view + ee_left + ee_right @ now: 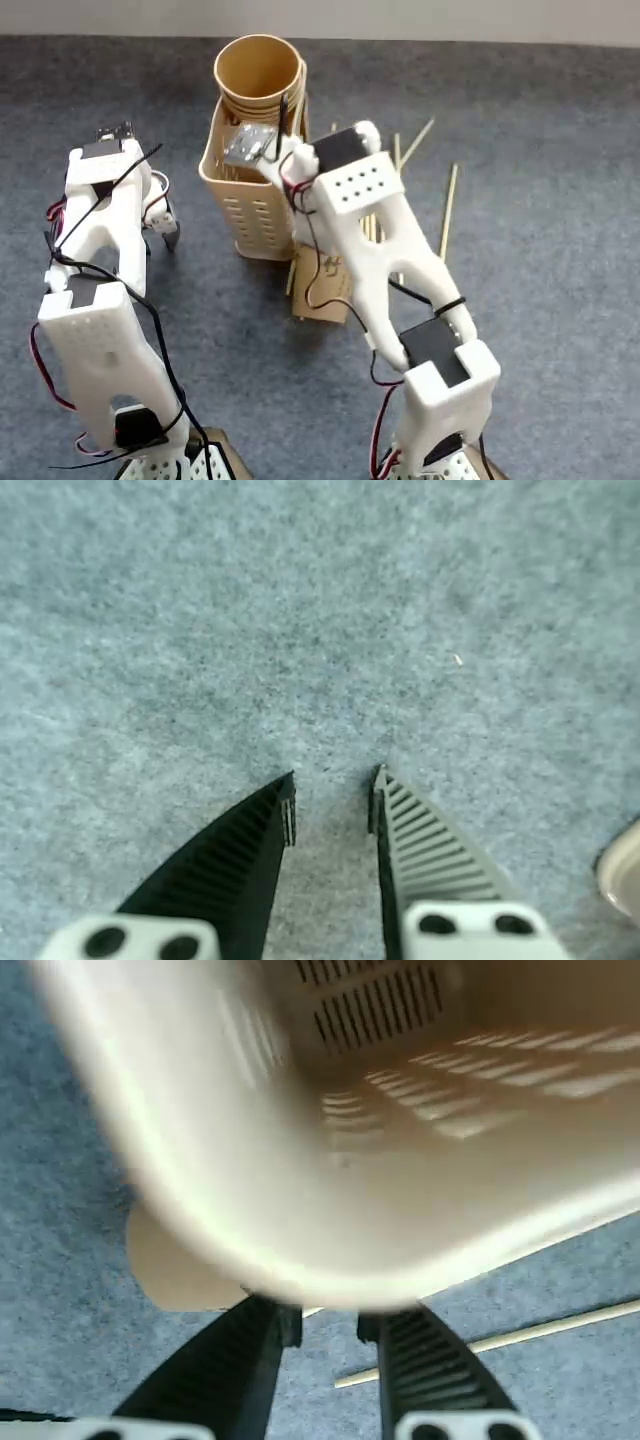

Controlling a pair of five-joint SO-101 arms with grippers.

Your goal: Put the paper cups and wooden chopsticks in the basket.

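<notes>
A beige slotted basket (pixel 245 205) stands mid-table, with a stack of paper cups (pixel 258 72) upright in its far end. Several wooden chopsticks (pixel 447 212) lie on the grey carpet to its right. My right gripper (pixel 280 130) hangs just outside the basket's near right corner, away from the stacked cups. In the right wrist view the gripper (pixel 328 1322) is open by a narrow gap right at the basket's rim (pixel 300 1275), nothing between the fingers, and one chopstick (pixel 520 1335) lies on the carpet beyond. My left gripper (pixel 165 232) points down at bare carpet left of the basket, open and empty (pixel 332 790).
A brown paper cup (pixel 320 285) lies on its side on the carpet against the basket's near end, under the right arm; it shows tan in the right wrist view (pixel 170 1270). Grey carpet covers the table all around.
</notes>
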